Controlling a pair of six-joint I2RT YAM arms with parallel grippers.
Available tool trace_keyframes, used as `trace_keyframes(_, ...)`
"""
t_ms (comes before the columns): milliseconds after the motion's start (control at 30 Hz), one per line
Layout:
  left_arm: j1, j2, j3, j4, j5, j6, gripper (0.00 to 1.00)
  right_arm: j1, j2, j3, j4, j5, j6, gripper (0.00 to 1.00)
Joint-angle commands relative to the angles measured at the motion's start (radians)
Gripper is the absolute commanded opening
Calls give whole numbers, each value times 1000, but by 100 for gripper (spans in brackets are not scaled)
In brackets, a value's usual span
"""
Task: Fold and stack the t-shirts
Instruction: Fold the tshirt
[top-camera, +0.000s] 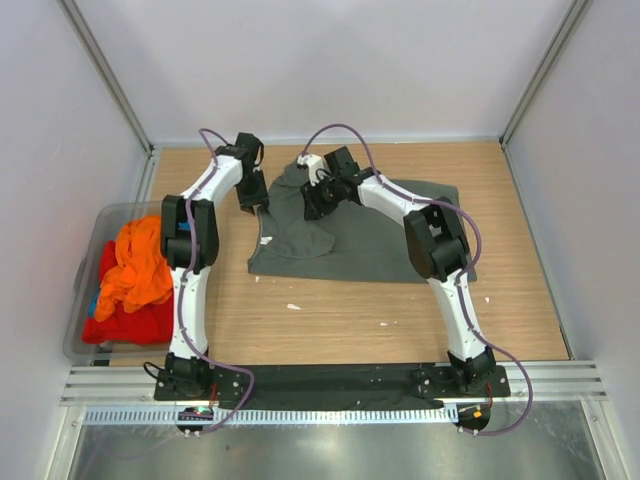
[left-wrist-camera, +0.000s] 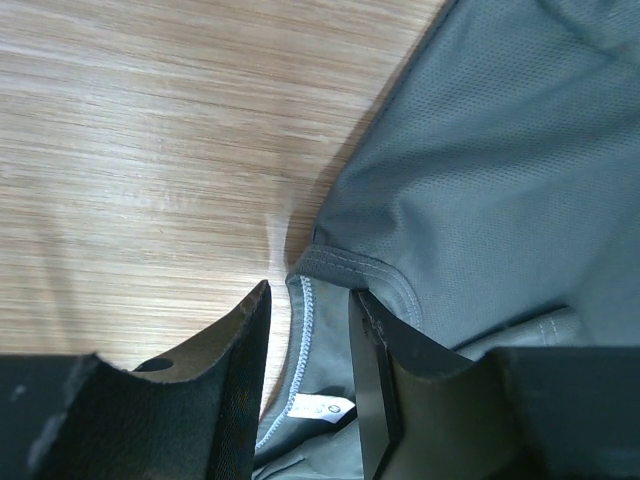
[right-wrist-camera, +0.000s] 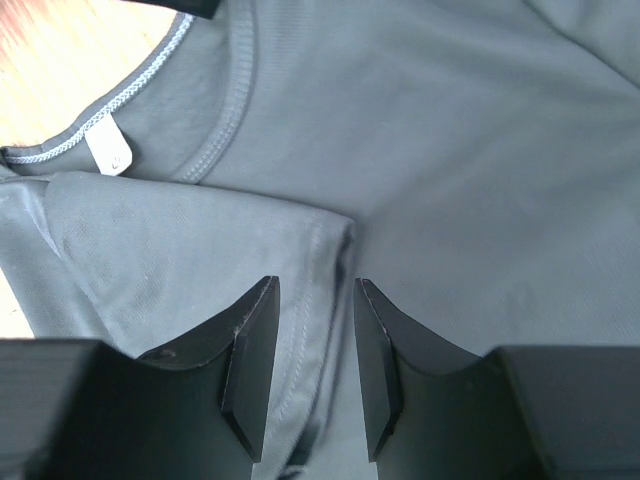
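Dark grey-green t-shirt (top-camera: 380, 235) lies spread on the table (top-camera: 400, 310), across the middle, not flat yet: its left end is bunched and lapped over itself. Both arms reach to that far-left end, probably to pull it straight before the first fold.

Left gripper (left-wrist-camera: 310, 295): jaws part-way apart, straddling the collar hem (left-wrist-camera: 350, 265) right at the cloth's edge, with bare wood to the left. Nothing looks clamped. My read: it's lined up to pinch the neckline.

Right gripper (right-wrist-camera: 315, 285): narrow gap, poised over the hemmed edge of a folded-over flap (right-wrist-camera: 200, 250), likely a sleeve. No visible pinch either.

Remaining shirts are in the bin (top-camera: 100, 225) at the left edge: orange shirt (top-camera: 140, 265) on top, red shirt (top-camera: 125, 322) under it, and a sliver of blue. They're parked there so the work area holds one garment.

Overhead view gives the layout and bin, but the fingers are too small to read. Wrist views give jaw gaps, stitching and the neck label (right-wrist-camera: 108, 150).
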Motion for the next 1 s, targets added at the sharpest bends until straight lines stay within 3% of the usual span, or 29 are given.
trace_keyframes(0,6,18,34,-19,-11,-8,38,18,16,50,30,18,-40,41)
trace_keyframes(400,4,29,41,-36,-20,-11,38,64,64,113,-9,126,-110,34)
trace_keyframes(433,6,29,42,-36,-20,-13,38,65,62,112,-3,129,-110,30)
trace_keyframes(467,6,32,42,-37,-22,-13,38,69,53,104,5,141,-113,17)
trace_keyframes(533,7,38,44,-39,-22,-15,38,78,38,74,45,161,-115,1)
trace_keyframes(733,7,41,44,-43,-19,-21,38,90,-60,-57,229,224,-133,1)
trace_keyframes(967,6,45,44,-43,-16,-25,38,110,-106,-111,301,258,-181,1)
